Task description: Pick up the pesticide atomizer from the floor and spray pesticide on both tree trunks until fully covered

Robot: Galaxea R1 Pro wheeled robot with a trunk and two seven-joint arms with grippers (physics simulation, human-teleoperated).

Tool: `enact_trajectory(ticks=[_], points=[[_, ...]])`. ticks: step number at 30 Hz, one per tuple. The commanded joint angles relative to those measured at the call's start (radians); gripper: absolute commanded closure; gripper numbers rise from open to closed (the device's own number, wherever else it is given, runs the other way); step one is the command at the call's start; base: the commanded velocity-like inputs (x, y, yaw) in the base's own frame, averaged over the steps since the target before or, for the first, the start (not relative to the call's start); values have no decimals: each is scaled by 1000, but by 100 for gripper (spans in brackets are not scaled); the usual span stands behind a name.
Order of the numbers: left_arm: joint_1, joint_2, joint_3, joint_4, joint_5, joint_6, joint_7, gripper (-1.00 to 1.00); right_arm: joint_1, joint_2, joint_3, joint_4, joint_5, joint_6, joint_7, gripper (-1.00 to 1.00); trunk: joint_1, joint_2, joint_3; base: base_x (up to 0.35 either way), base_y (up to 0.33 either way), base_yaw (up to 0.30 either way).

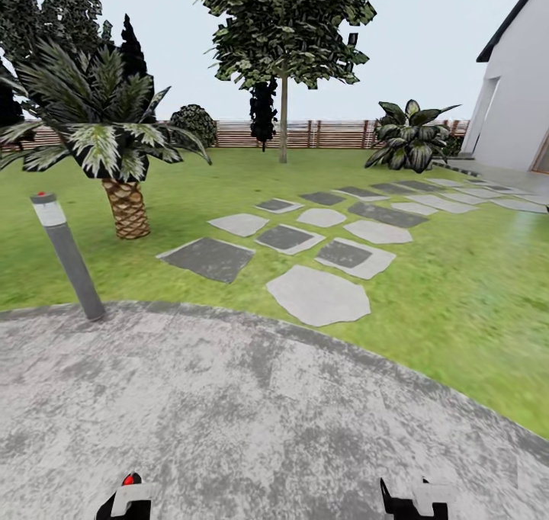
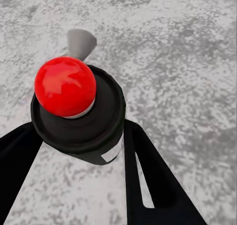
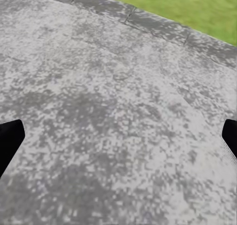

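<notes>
Grey mottled paving (image 1: 252,413) lay under both arms, with the lawn (image 1: 457,276) and stepping stones (image 1: 316,295) beyond. Left gripper (image 2: 81,151) was clamped on the pesticide atomizer (image 2: 79,116), red tip toward the camera, fingers (image 2: 158,185) pressed against its black body. Right gripper (image 3: 118,136) hung over the paving, fingers spread wide, nothing between them. One tree (image 1: 284,85) stood far off by the fence (image 1: 335,133).

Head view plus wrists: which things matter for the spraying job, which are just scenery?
Job:
- spray bottle, held in left end effector
- tree by the fence, slim pale trunk
- right end effector, open over paving

Scenery:
- palm
- lamp post
- stepping stones
- fence
- striped-leaf plant
- house wall
</notes>
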Motion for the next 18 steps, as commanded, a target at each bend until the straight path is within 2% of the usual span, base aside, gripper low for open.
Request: enact_trajectory(ticks=[1, 5, 18], points=[[0, 0, 0, 0, 0, 0, 0, 100, 0, 0, 0, 0, 0, 0, 0, -100, 0, 0, 0, 339, -76, 0], [0, 0, 0, 0, 0, 0, 0, 100, 0, 0, 0, -1, -1, 0, 0, -100, 0, 0, -2, 339, -76, -63], [0, -1, 0, 0, 0, 0, 0, 100, 0, 0, 0, -1, -1, 0, 0, -100, 0, 0, -18, 339, -77, -164]])
